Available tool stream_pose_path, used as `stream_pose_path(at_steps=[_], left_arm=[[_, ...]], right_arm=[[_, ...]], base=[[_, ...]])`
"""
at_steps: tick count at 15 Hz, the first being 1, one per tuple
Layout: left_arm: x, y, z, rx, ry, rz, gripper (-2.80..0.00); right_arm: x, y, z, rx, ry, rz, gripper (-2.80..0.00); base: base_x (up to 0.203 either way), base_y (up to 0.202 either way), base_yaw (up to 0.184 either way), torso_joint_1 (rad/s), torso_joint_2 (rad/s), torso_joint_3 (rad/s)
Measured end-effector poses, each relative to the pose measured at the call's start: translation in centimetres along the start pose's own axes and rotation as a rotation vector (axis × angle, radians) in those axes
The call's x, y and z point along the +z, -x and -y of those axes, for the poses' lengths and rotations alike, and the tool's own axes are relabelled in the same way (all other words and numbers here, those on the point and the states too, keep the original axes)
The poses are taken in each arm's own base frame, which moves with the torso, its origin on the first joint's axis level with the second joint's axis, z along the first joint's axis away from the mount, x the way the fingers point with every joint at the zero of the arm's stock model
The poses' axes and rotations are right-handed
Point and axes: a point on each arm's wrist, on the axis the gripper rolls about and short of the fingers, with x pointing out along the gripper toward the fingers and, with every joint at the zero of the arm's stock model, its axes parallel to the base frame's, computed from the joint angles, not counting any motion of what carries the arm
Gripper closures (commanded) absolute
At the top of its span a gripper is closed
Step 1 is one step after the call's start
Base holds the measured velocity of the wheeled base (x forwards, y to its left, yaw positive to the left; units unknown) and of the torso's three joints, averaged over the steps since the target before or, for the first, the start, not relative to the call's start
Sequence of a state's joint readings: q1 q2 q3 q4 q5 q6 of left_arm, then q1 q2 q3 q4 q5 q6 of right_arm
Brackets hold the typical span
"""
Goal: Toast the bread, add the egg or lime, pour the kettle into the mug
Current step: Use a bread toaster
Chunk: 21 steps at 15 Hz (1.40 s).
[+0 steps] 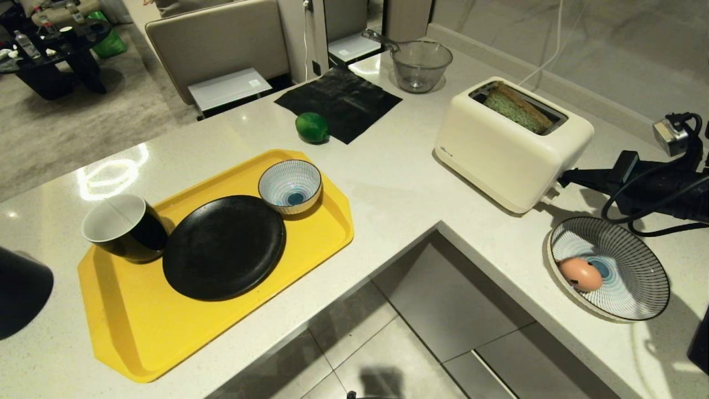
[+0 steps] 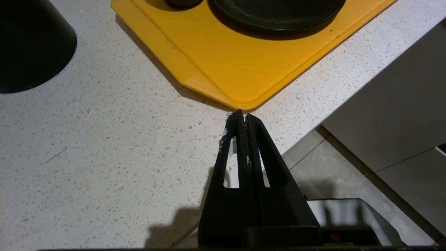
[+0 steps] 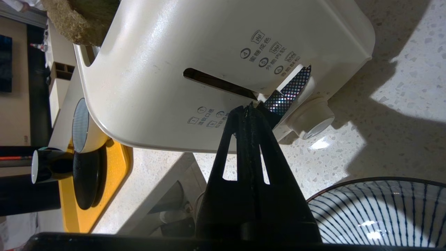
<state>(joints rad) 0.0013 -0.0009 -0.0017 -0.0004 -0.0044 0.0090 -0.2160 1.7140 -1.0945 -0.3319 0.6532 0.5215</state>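
Note:
The bread (image 1: pixel 518 108) stands in the slot of the cream toaster (image 1: pixel 509 147), its top edge showing. My right gripper (image 3: pixel 251 106) is shut and empty, its tips against the toaster's end face by the black patterned lever (image 3: pixel 291 87), at the low end of its slot. The egg (image 1: pixel 580 274) lies in a striped plate (image 1: pixel 637 260). The lime (image 1: pixel 312 127) rests on the counter beside a black cloth. The mug (image 1: pixel 124 227) stands on the yellow tray (image 1: pixel 310 244); the black kettle (image 1: pixel 19 291) is at the far left. My left gripper (image 2: pixel 243 115) hangs shut over the counter near the tray's corner.
A black plate (image 1: pixel 224 246) and a small striped bowl (image 1: pixel 289 185) sit on the tray. A glass bowl (image 1: pixel 420 65) and the black cloth (image 1: pixel 339 102) are at the back. The counter is L-shaped, with floor in the inner corner (image 1: pixel 421 332). The toaster's dial (image 3: pixel 312 120) is beside the lever.

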Motion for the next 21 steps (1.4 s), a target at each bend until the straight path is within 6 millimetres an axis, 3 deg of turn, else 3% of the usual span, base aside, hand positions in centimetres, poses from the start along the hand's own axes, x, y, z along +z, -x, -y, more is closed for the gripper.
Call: stream_pose_path(at_steps=[21], left_arm=[[0.0,0.0,0.0,0.0,0.0,0.0,0.0]], right_arm=[[0.07,0.25,-0.28,0.004,0.007,0.006,0.0]], base=[[0.0,0.0,0.0,0.0,0.0,0.0]])
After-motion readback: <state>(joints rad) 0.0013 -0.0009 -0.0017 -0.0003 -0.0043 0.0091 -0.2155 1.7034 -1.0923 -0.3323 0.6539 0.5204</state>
